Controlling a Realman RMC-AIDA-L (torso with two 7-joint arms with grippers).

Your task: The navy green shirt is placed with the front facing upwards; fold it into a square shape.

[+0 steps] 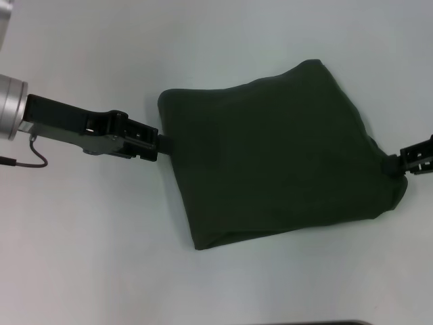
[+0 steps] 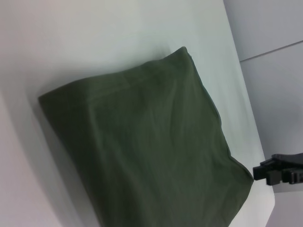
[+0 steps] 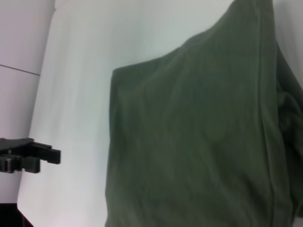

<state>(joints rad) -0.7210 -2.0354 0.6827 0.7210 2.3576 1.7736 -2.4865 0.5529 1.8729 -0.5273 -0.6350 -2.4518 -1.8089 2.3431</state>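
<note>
The navy green shirt lies folded into a rough four-sided bundle in the middle of the white table, plain dark olive side up, with no lettering or collar showing. My left gripper is at the shirt's left edge; in the right wrist view this left gripper stands a little apart from the cloth. My right gripper is at the shirt's right edge, where the fabric bunches up into it, and is part open. The left wrist view shows the right gripper against the shirt's corner.
The white table has bare surface on every side of the shirt. A thin cable hangs under the left arm. A dark edge shows at the table's near side.
</note>
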